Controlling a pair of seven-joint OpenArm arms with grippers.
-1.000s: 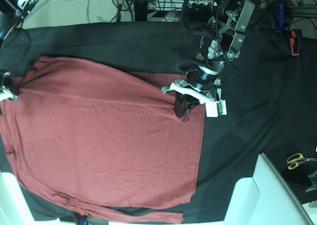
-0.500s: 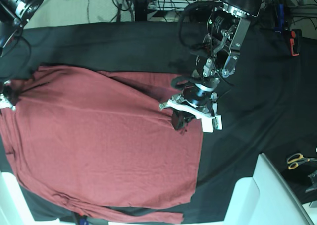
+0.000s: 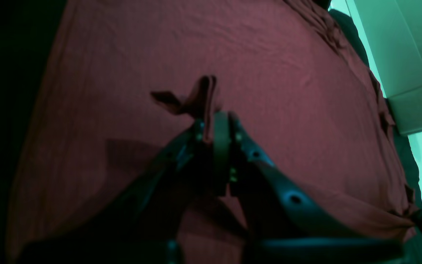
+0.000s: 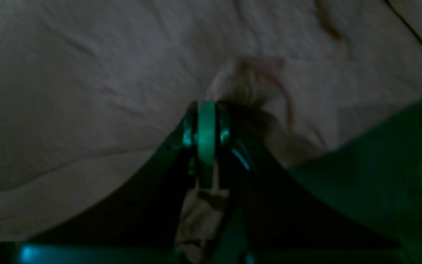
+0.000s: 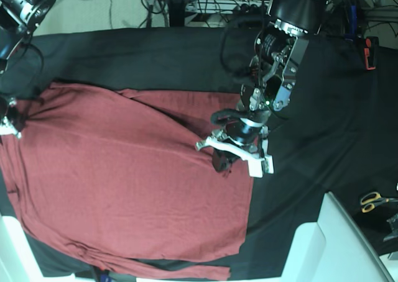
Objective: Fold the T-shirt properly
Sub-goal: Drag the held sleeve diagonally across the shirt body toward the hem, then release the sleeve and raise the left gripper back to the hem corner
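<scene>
The brick-red T-shirt [image 5: 124,182] lies spread over the black tablecloth [image 5: 311,139]. In the base view my left gripper [image 5: 222,164] stands over the shirt's upper right part, shut on a pinched fold of it. The left wrist view shows that fold [image 3: 203,96] sticking up between the closed fingers of the left gripper [image 3: 214,126]. At the far left edge my right gripper [image 5: 7,125] is shut on the shirt's left end. In the dim right wrist view the right gripper [image 4: 206,123] has its jaws together, with bunched cloth [image 4: 249,79] just past them.
Yellow-handled scissors [image 5: 373,200] lie at the right edge. A white bin [image 5: 339,245] sits at the lower right and another white surface [image 5: 9,251] at the lower left. An orange-and-black tool [image 5: 370,52] and cables lie at the back.
My left gripper has carried its pinch of shirt toward the front and slightly left, drawing the shirt's back right edge inward. The right gripper has stayed almost still.
</scene>
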